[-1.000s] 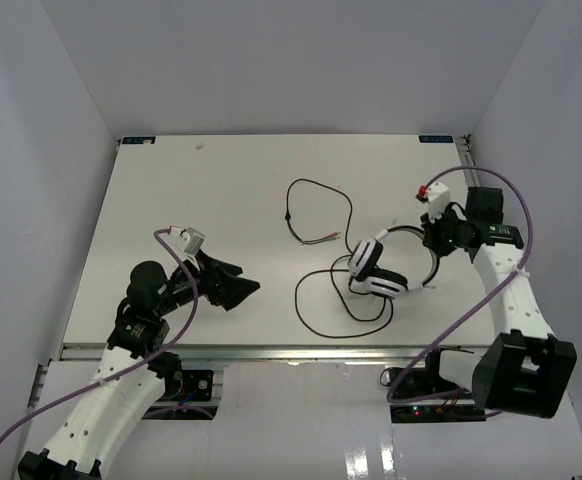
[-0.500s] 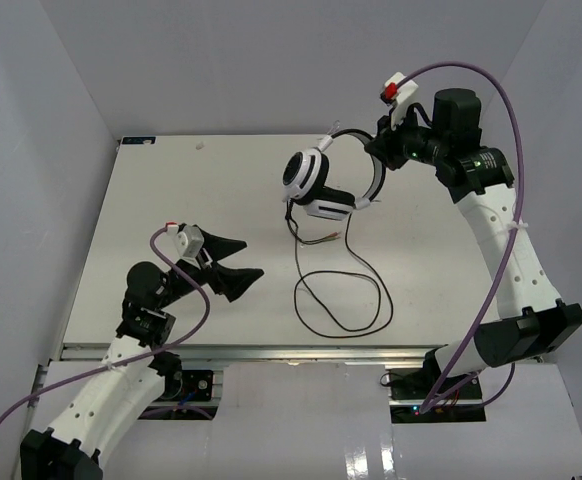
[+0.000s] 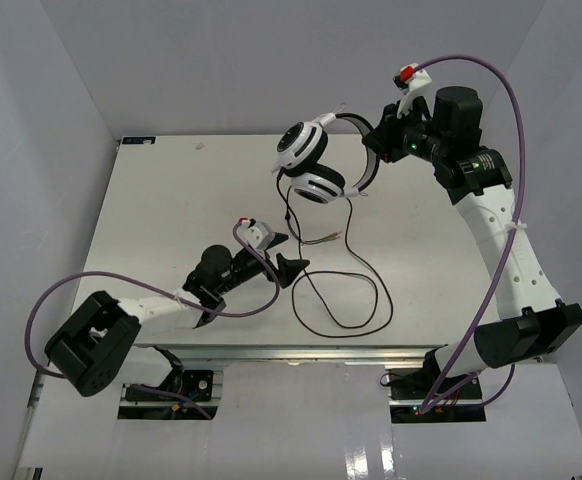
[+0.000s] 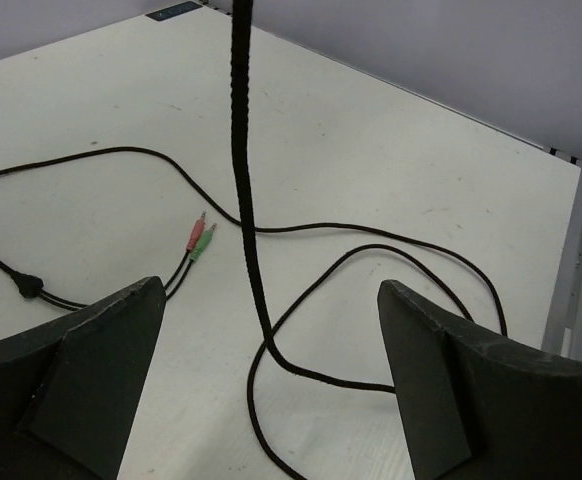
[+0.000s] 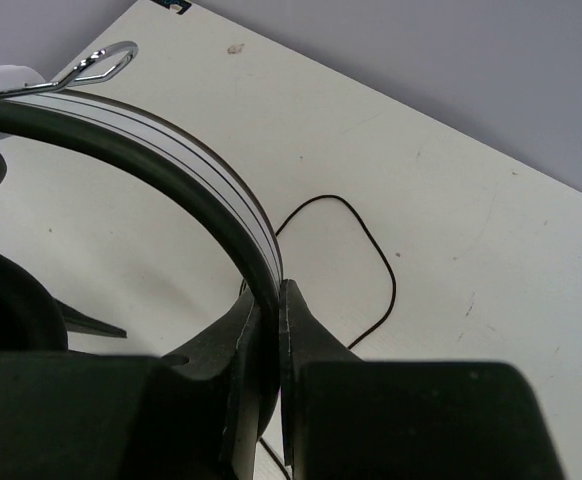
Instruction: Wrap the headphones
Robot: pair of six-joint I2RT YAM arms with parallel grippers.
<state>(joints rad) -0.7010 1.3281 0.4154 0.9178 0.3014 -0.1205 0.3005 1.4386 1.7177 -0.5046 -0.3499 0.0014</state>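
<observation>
The tool (image 5: 274, 300) pinches the headband (image 5: 171, 150), which arcs toward 10 o'clock. At the tool's 1 o'clock, a cable (image 5: 327, 197) loops on the bench (image 5: 491, 230).

Lit brightly and evenly, seemingly from overhead. Threw only faint, soft shadows beside the thin black headphone cable (image 4: 239, 150) on the flat white tabletop (image 4: 391, 130). Caught mild glare on the glossy white surface below the table (image 3: 371, 458). Rendered the right gripper's black plastic fingers (image 5: 309, 345) slightly soft up close.

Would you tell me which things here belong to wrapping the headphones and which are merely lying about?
Job: white-and-black over-ear headphones, clamped in the right gripper; their thin black cable; the open left gripper.
Not the job: white table top; thick purple arm cables.
</observation>
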